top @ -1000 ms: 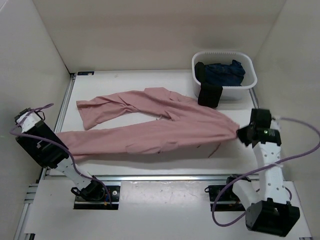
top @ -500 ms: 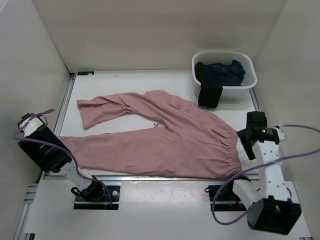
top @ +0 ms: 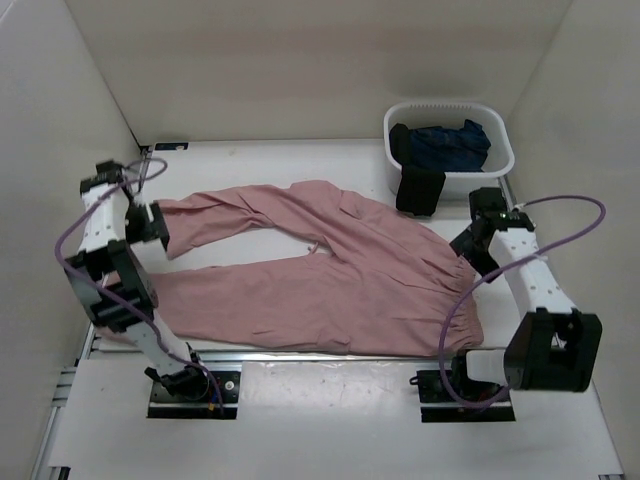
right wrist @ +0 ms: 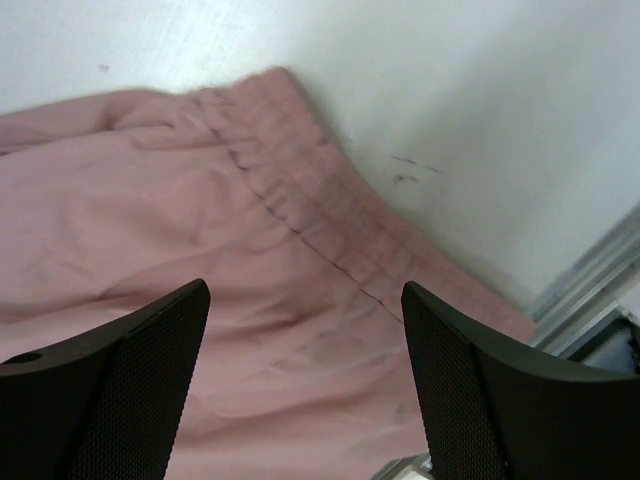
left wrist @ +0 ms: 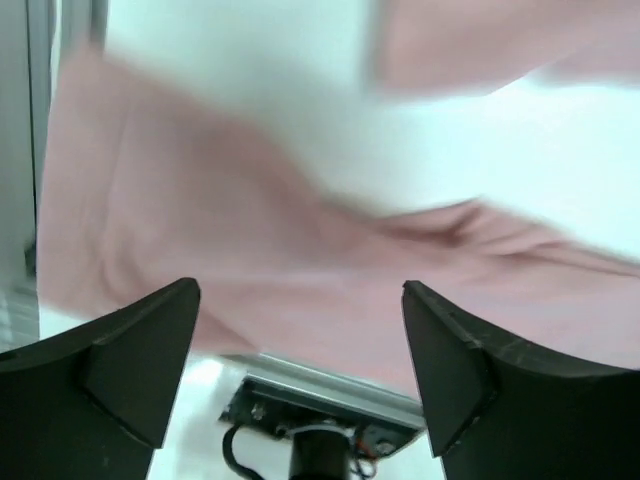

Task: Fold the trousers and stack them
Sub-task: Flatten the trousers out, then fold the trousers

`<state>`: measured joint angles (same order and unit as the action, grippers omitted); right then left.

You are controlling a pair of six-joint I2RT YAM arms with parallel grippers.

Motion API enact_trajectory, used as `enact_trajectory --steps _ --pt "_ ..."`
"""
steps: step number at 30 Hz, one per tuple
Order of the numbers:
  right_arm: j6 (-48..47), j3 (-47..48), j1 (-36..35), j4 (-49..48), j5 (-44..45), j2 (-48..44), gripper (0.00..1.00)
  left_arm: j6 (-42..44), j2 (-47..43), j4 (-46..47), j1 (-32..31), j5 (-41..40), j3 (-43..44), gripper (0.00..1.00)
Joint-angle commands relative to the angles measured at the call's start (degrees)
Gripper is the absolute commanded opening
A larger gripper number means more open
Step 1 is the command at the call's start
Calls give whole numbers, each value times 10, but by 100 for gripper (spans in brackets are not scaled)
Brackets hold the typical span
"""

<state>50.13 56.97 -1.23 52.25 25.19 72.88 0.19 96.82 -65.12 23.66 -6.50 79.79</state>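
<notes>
The trousers point(top: 330, 270) are spread flat on the table point(top: 260, 165), waistband on the right, both legs running left. The left pincer point(top: 150, 222) hangs by the far leg's cuff, fingers apart, gripping nothing. The right pincer point(right wrist: 305, 295) sits over the waistband's far corner, also apart and empty. A white basket point(top: 500, 165) of dark clothes sits back right.

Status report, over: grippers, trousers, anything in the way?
Left gripper open, at far leg's cuff. Right gripper open, over waistband. Trousers spread flat, unfolded. Basket of dark clothes far right; nothing on the trousers.
</notes>
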Motion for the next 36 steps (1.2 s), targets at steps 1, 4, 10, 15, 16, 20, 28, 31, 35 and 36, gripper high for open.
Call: enact_trajectory --steps 1,4,10,15,16,20,28,31,35,36 --pt "-49 61 22 -49 -51 51 82 -2 89 17 -21 82 153 95" --pt "-57 110 40 -55 -96 116 82 -2 220 4 -21 87 294 100" --pt "-33 134 68 -75 -156 207 85 -2 355 8 -32 147 491 100" --pt "5 102 78 -102 -201 258 86 -2 377 71 -32 185 437 100" --pt "5 94 78 -110 -201 265 88 -2 384 76 -32 192 437 100" --pt "13 94 83 -110 -195 304 82 -2 420 83 -37 199 455 100" --pt "13 94 84 -110 -189 342 34 -2 447 89 -48 157 435 14" --pt "-2 107 84 -90 -166 335 11 -2 398 96 -48 116 435 14" --pt "-25 115 84 -80 -128 282 0 -2 235 166 -48 65 348 14" --pt "-30 108 84 -80 -128 271 0 -2 198 178 -53 65 319 14"
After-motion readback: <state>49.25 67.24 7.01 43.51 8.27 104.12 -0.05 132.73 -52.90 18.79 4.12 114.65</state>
